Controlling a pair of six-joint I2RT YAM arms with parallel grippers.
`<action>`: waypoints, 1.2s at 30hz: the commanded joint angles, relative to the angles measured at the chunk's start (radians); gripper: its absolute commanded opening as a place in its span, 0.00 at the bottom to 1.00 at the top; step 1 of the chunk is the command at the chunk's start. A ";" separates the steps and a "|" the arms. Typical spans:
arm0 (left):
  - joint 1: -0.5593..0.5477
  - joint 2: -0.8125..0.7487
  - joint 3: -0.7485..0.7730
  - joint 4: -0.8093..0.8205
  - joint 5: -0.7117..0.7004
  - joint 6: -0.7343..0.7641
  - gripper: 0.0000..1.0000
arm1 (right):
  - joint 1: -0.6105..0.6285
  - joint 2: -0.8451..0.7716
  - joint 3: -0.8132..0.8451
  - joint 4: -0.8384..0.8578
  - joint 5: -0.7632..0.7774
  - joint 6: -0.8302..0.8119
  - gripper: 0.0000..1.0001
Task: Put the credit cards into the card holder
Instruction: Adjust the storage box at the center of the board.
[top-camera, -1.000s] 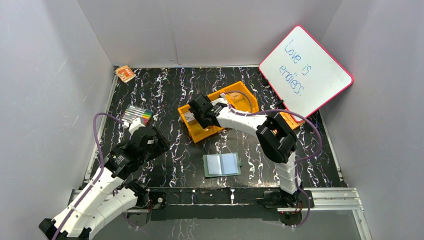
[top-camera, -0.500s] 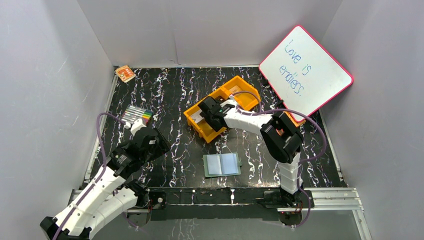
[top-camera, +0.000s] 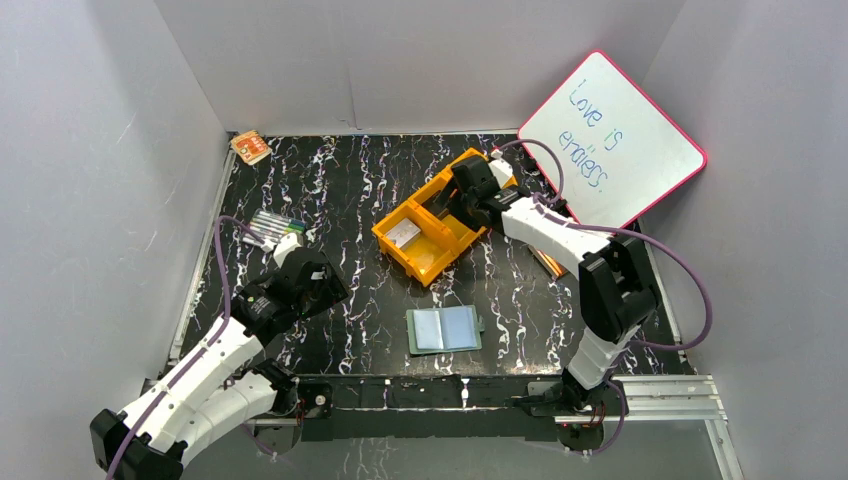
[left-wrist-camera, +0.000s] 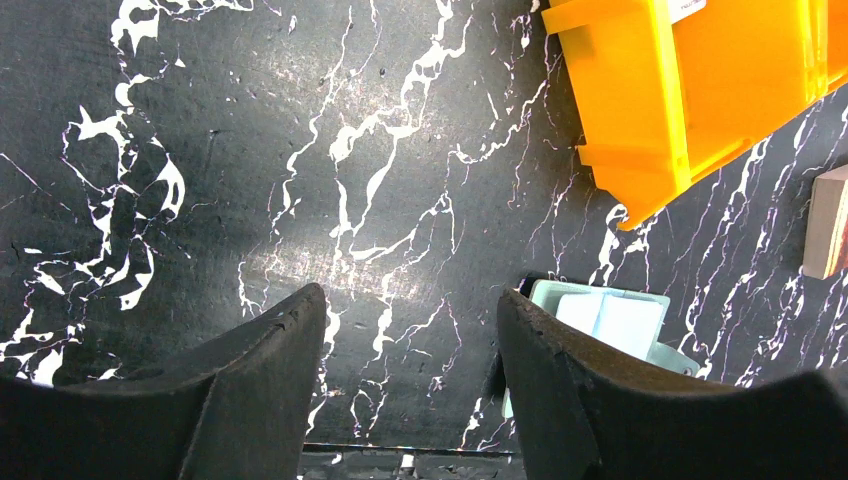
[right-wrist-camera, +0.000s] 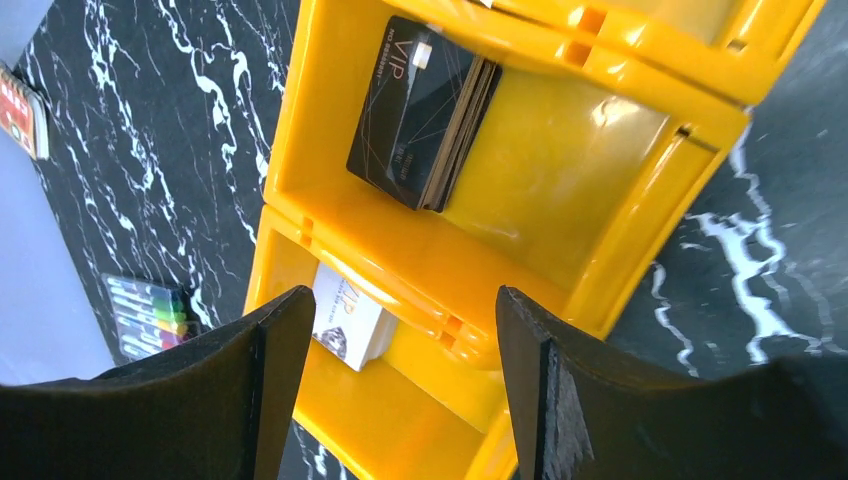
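Your right end effector (right-wrist-camera: 405, 305) hangs open and empty above the orange tray (right-wrist-camera: 640, 210).
The black credit cards (right-wrist-camera: 415, 110) sit stacked in the tray's middle compartment. The card holder (top-camera: 445, 329) lies open on the near desk, near your open left end effector (left-wrist-camera: 412, 300). A pinch may lift several cards or shove the tray.

White segmented left arm (top-camera: 215, 350) and right arm (top-camera: 545, 225) with black joints, each trailing a purple cable (top-camera: 218, 250); left end effector (left-wrist-camera: 410, 295) and right end effector (right-wrist-camera: 402, 292) matte black.
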 joint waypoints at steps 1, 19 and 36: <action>0.004 0.028 -0.008 0.036 0.001 0.009 0.61 | -0.006 -0.120 -0.014 0.018 -0.063 -0.192 0.76; 0.004 0.122 -0.038 0.127 0.087 -0.039 0.61 | 0.000 -0.194 -0.328 0.133 -0.246 -0.212 0.76; 0.004 0.087 -0.074 0.091 0.105 -0.066 0.60 | -0.121 0.007 -0.220 0.185 -0.264 -0.277 0.60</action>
